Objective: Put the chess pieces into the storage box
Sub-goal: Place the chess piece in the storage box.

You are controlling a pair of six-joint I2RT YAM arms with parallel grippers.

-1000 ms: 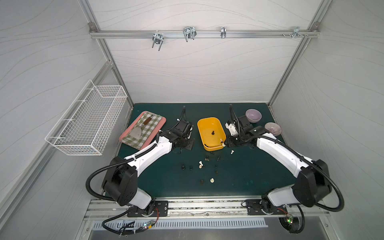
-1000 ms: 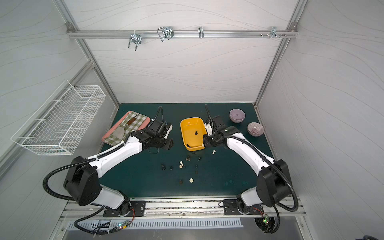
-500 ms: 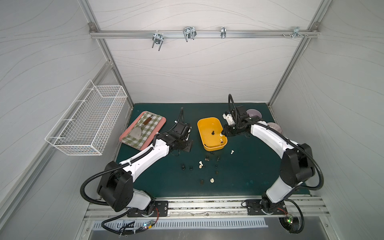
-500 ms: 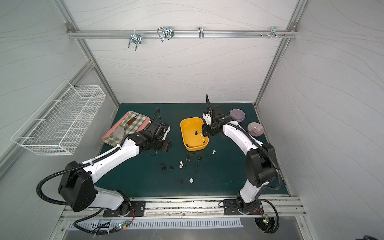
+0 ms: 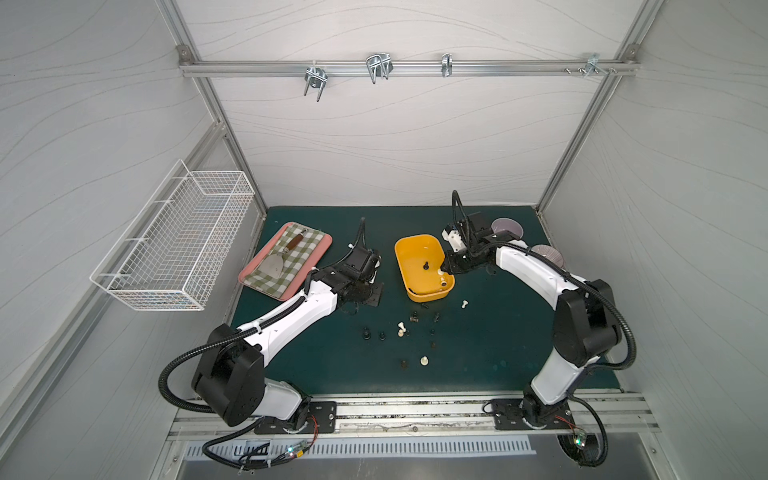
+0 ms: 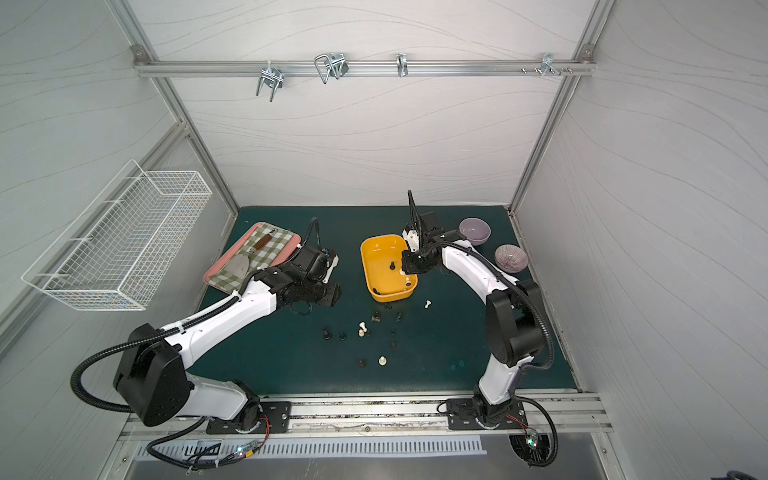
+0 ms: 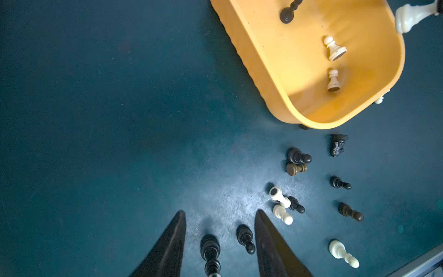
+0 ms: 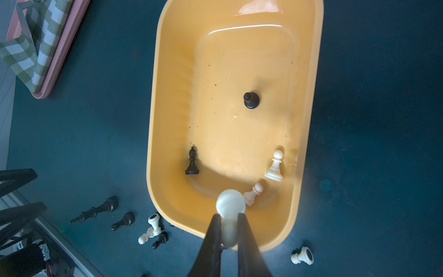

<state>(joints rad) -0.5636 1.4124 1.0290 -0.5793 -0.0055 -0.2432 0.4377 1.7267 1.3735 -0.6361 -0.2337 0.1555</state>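
Between white walls [image 5: 395, 145], seemingly scuffed green mat [image 5: 478, 374]

No text, label, brand, number or sign can be read in any view. The shallow yellow plastic storage box [image 8: 167, 96], the small black and cream chess pieces [image 8: 191, 163] and the dark green bench [image 8: 371, 120] all show plain, unmarked surfaces.
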